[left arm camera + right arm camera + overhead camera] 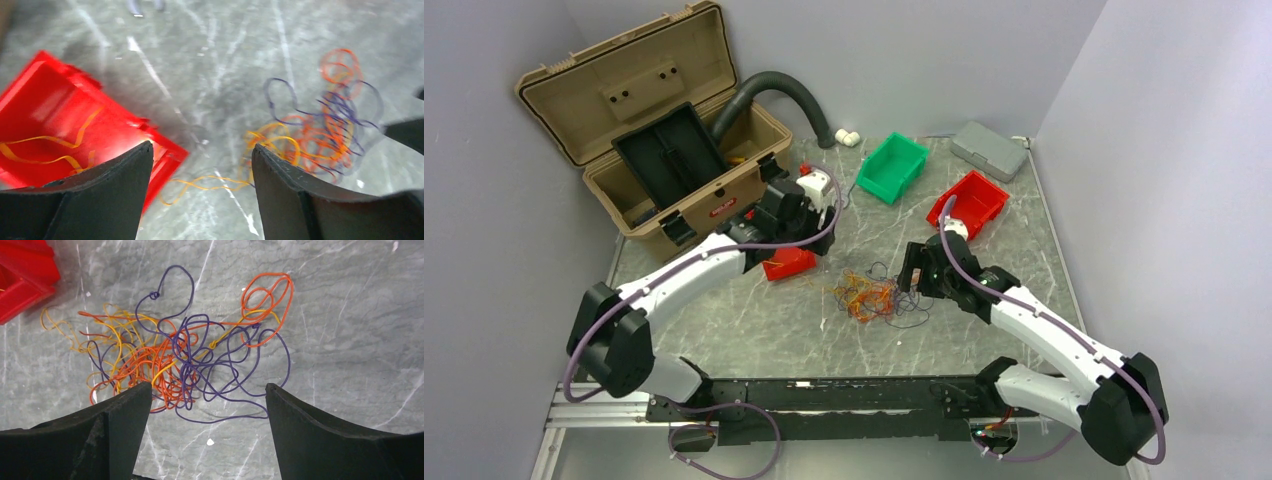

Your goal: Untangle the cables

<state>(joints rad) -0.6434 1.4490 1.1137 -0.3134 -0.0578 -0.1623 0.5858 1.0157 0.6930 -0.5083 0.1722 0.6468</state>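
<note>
The cables (869, 297) lie as a fist-sized tangle of orange, yellow and purple wires on the marble table, between the two arms. My left gripper (802, 235) hangs open and empty above a small red bin (789, 262). In the left wrist view the gripper (202, 150) is open, with the tangle (320, 130) to its right. The bin (60, 120), to its left, holds a yellow strand (50, 150). My right gripper (921, 270) is open just right of the tangle. In the right wrist view the gripper (209, 390) is open above the table and the tangle (180, 350) lies just ahead.
An open tan toolbox (654, 130) stands at the back left with a dark corrugated hose (784, 90) arching out of it. A green bin (892, 165), another red bin (969, 205) and a grey case (989, 150) stand at the back right.
</note>
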